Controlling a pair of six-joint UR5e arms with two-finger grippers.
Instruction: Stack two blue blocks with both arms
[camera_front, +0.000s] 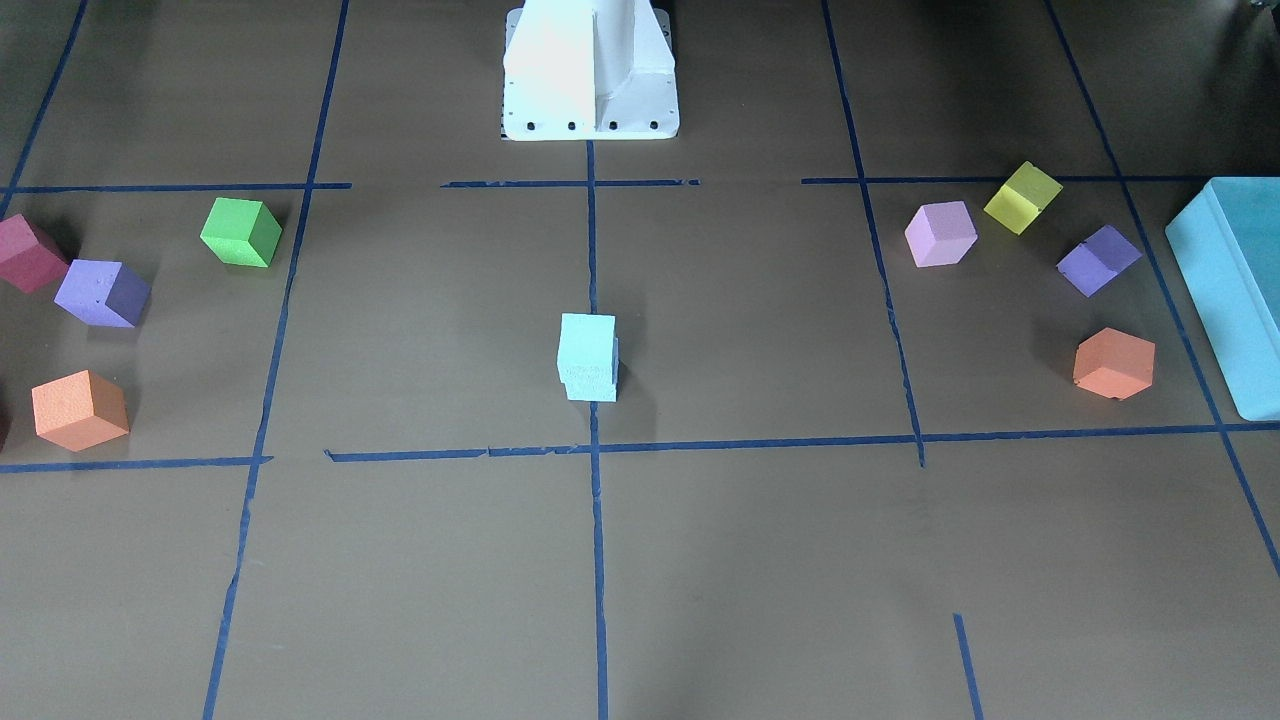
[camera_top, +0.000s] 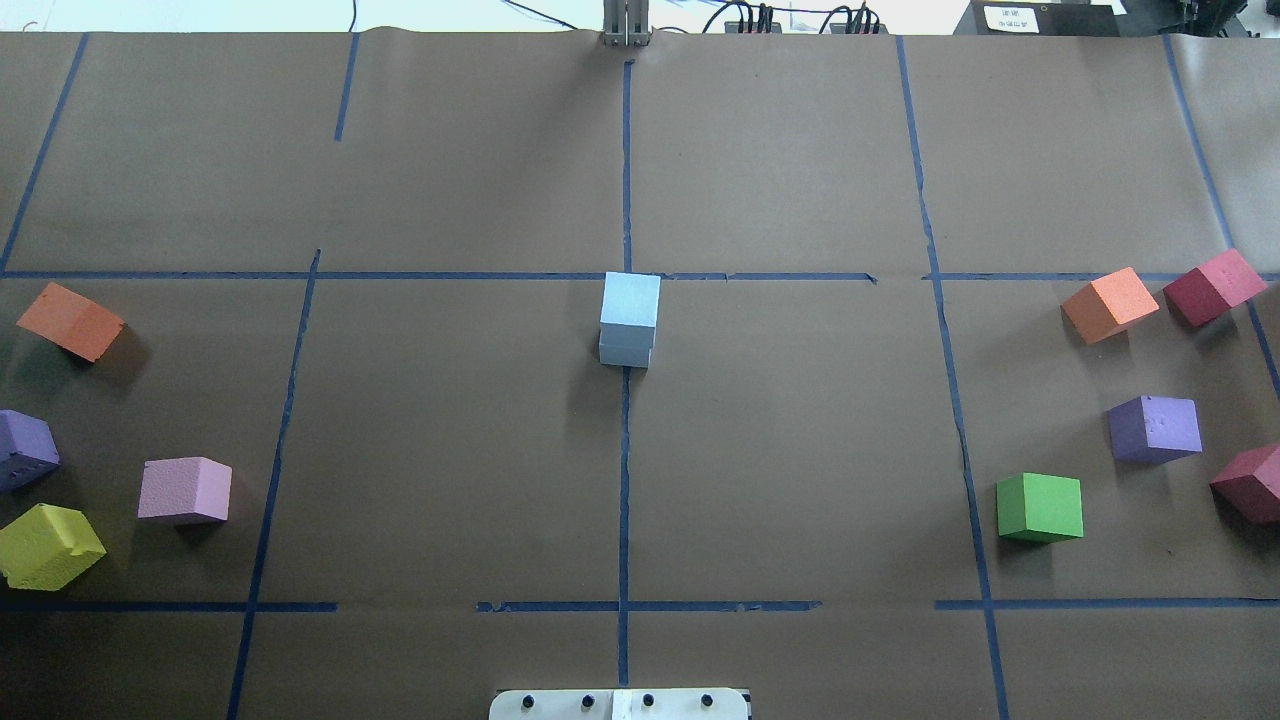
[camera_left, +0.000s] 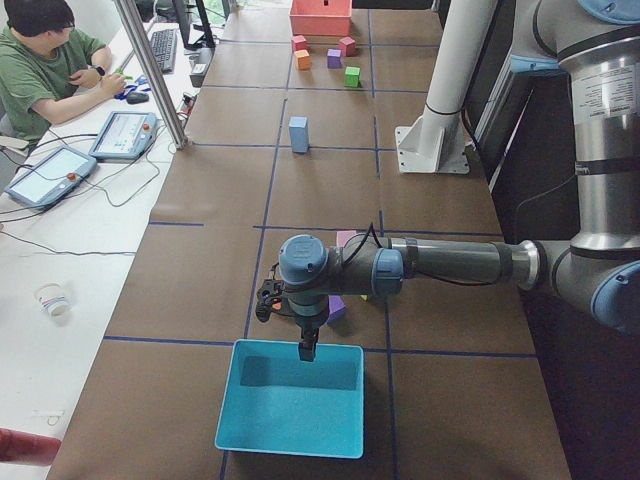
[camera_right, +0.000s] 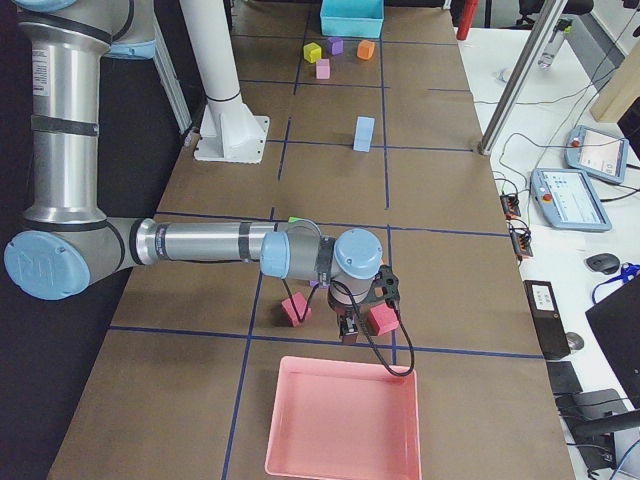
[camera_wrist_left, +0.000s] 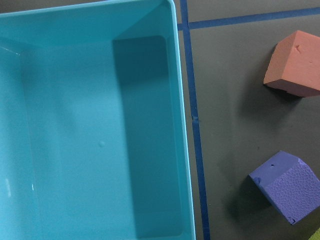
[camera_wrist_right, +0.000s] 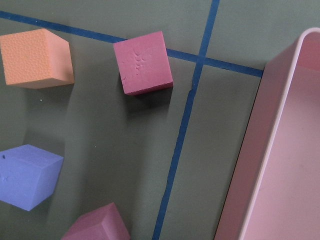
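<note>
Centrally, the two blue blocks are found one on top of the other: the upper blue block (camera_top: 630, 303) is seated on the lower blue block (camera_top: 624, 355), on the middle tape line (camera_top: 624, 480) of the table (camera_top: 450, 450), toward the far, operators' side of the middle cell. The task is judged done or all but done.

- Handling (judged): foam cubes, so very light, soft and dentable, with a matte skin unlikely to slip. The upper cube is held by its own weight only, so a sideways nudge could unseat it.
- Hold point (judged): two opposite side faces at mid-height, lightly pinched. The top and bottom faces are best left free.
- Pose: the stack is upright, its long axis vertical. A single cube has no long axis. The side faces are set roughly square to the tape grid. The edges are almost flush, with a slight offset of the lower cube seen from the front-facing camera.

Outward: loose cubes of other colours are scattered well apart on both sides, none touching the stack.

Arms: both are parked at the table ends, far from the stack. The left hand (camera_left: 306, 350) hangs over the teal box (camera_wrist_left: 75, 140). The right hand (camera_right: 348, 335) hangs just short of the pink tray (camera_right: 340, 420). Whether either hand's fingers are apart or together cannot be told, since only the side cameras show them. Nothing is seen held.
</note>
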